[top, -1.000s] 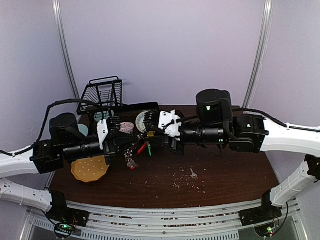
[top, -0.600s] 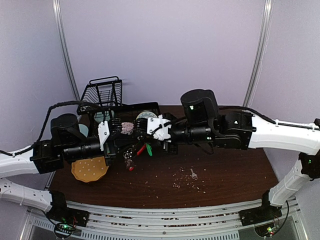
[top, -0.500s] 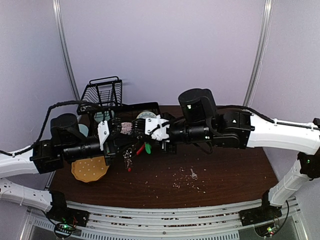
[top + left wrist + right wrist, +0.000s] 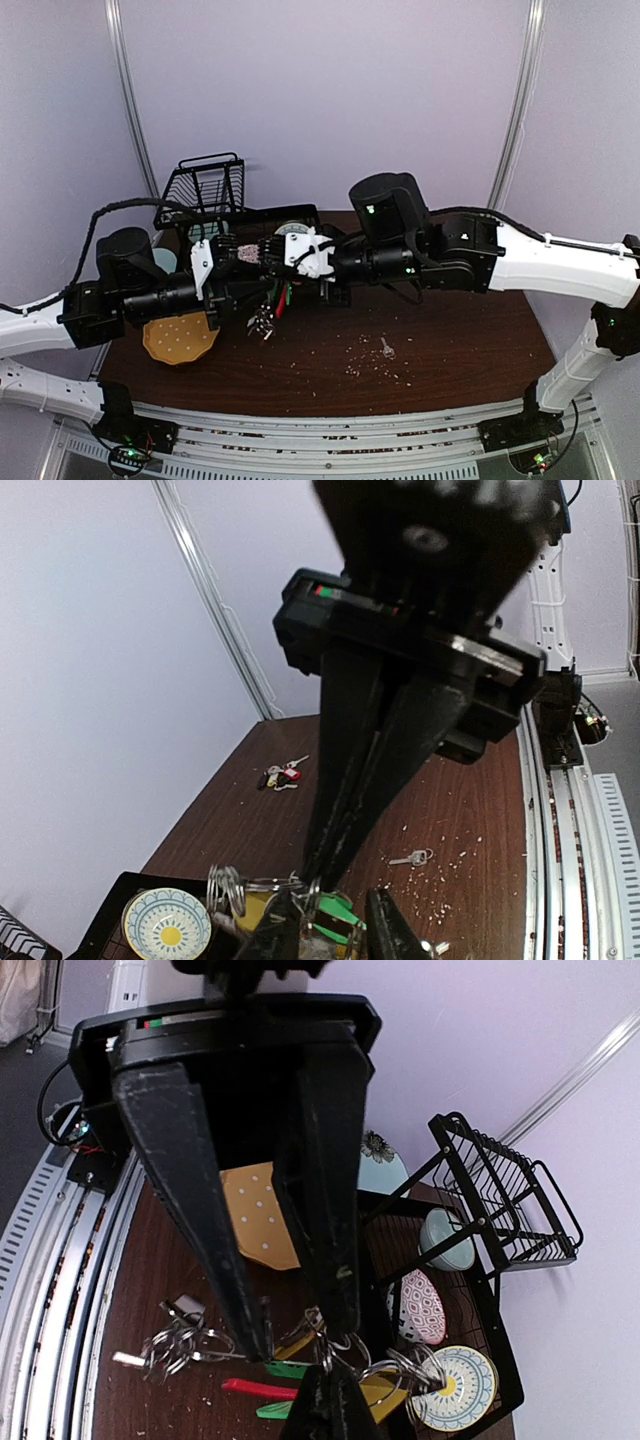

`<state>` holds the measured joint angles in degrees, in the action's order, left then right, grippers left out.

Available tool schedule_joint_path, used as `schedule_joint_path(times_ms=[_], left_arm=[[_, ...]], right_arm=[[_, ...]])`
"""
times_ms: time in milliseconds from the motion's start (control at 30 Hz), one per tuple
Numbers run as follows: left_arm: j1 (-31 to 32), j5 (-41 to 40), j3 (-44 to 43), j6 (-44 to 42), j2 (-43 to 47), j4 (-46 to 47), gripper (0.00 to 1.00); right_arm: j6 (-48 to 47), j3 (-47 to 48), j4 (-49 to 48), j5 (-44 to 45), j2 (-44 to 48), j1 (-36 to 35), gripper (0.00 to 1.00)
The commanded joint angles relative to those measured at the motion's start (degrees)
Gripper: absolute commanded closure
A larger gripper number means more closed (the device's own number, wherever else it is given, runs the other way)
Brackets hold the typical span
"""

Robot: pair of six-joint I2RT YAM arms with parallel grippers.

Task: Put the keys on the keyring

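Left wrist: right gripper (image 4: 311, 868) clamped tight on the keyring (image 4: 228, 890).
Left gripper (image 4: 330, 940) slightly parted, a green tag (image 4: 337, 912) between its fingers.

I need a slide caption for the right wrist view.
Right end effector grips the keyring over the wooden table.

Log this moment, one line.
right gripper: shut on silvery metal keyring with red clip | left gripper: at keyring, grip unclear | silver key: loose on brown table

Keyring (image 4: 267, 315), silver rings with red and green tags, seemingly dangling, one loose key (image 4: 386, 348) flat on table (image 4: 460, 355)
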<state>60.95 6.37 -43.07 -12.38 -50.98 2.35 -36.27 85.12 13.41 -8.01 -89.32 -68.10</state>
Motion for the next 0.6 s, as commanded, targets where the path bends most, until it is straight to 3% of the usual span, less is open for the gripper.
schedule_joint_path(times_ms=[0, 233, 333, 467, 567], left_arm=[[-0.18, -2.22, 2.40, 3.07, 2.41, 4.69, 0.75], [-0.80, -4.46, 8.96, 7.03, 6.10, 11.32, 0.79], [-0.81, -2.85, 9.87, 7.71, 3.71, 12.95, 0.73], [-0.74, -0.39, 10.78, 8.67, 0.74, 17.47, 0.71], [-0.77, -0.20, 11.14, 8.91, -0.72, 19.57, 0.79]], right_arm=[[10.23, -6.39, -12.84, -4.80, 4.51, 1.92, 1.00], [16.75, -14.44, -23.84, -5.57, 7.28, 1.91, 1.00], [19.20, -16.37, -26.92, -7.05, 7.75, 1.66, 1.00], [20.14, -18.12, -29.52, -7.44, 7.67, 0.71, 1.00], [21.06, -18.49, -29.93, -9.64, 7.79, 0.41, 1.00]])
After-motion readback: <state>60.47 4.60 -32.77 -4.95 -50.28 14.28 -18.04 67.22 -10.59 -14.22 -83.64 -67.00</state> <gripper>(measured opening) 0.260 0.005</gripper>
